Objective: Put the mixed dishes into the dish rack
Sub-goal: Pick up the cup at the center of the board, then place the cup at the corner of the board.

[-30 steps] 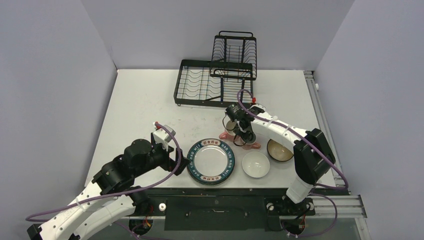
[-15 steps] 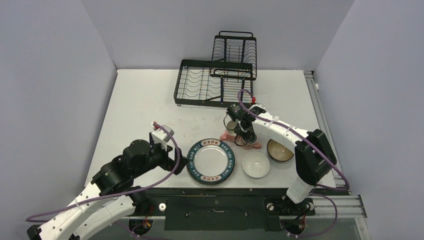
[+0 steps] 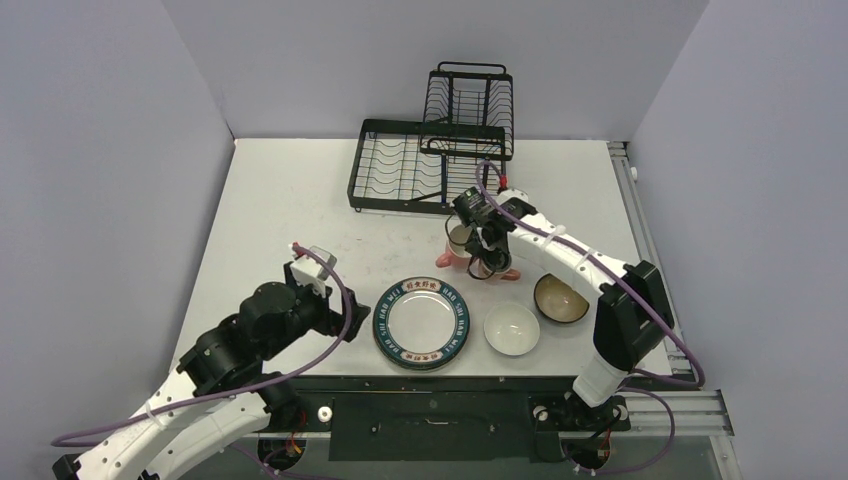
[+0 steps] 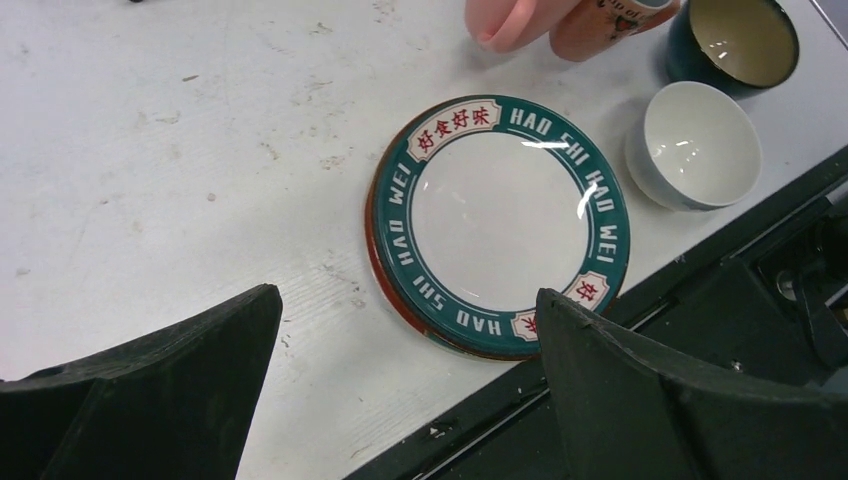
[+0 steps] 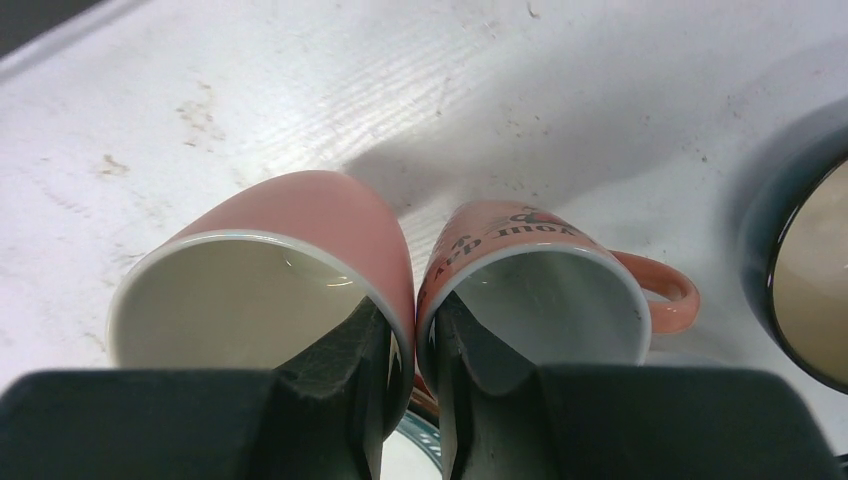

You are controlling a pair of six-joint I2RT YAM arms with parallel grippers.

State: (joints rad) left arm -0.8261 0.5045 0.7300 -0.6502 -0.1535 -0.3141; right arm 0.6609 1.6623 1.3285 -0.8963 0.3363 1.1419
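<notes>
Clamped on the touching walls of two pink mugs [image 5: 290, 215], the right gripper [image 5: 413, 330] has lifted them slightly, while the left gripper [image 4: 408, 300], wide, has retreated.

- Robotics lab test cell rather than a real kitchen.
- Boxed in by plain grey partition walls [image 3: 100, 150] at the left, back and right of the frame.
- Scuffed white tabletop [image 3: 290, 210] at centre, aluminium rail [image 3: 680, 410] at lower right.
- Left arm [image 3: 250, 340] and right arm [image 3: 570, 265] bolted along the bottom edge, trailing purple cables [image 3: 345, 312].
- Black wire dish rack [image 3: 425, 165] and lettered plate [image 3: 422, 322] set out like test props.
</notes>
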